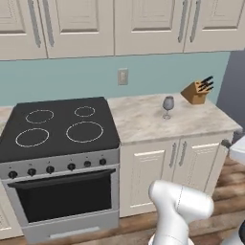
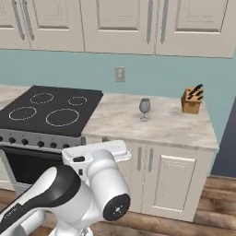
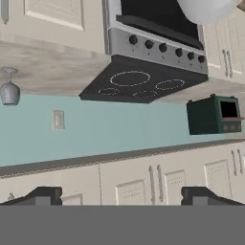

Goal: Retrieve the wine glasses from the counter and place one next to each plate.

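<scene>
Currently, in the left base view, one wine glass is seen upright on the counter, right of the stove and left of the knife block. From the right base view, the same placing is confirmed, well apart from the arm. By the hand view, rolled upside down, the fingers are shown spread wide and empty, so the bowl should be approached level, then closed on gently.

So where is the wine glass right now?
The wine glass stands upright on the counter, right of the stove and left of the knife block, out in front of the teal wall.
</scene>
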Available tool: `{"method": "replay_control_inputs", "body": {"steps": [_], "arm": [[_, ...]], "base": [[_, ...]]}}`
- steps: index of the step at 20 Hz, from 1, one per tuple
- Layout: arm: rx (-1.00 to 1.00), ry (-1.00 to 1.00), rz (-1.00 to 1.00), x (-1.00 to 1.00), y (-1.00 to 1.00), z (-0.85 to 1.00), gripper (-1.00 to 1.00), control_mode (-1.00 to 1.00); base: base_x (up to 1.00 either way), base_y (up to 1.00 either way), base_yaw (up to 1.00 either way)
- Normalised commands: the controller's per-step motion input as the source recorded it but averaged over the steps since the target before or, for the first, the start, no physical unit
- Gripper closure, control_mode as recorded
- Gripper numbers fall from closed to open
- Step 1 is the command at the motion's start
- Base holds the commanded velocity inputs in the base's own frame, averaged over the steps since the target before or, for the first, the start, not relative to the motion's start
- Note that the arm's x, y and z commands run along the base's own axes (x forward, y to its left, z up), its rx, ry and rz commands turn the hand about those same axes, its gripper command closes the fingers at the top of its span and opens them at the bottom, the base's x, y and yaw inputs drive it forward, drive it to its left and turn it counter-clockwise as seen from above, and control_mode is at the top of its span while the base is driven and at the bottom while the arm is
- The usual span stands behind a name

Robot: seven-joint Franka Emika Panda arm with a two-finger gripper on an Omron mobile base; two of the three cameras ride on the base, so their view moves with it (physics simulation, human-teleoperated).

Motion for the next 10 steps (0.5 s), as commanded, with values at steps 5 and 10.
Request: {"method": "replay_control_inputs", "body": {"steps": [5,10], "arm": [[0.0,0.0,0.0,0.0,0.0,0.0,-1.0,1.0],[0.0,0.0,0.0,0.0,0.0,0.0,-1.0,1.0]], "base": [[0.88,-0.36,0.09],[0.6,-0.76,0.01]]}}
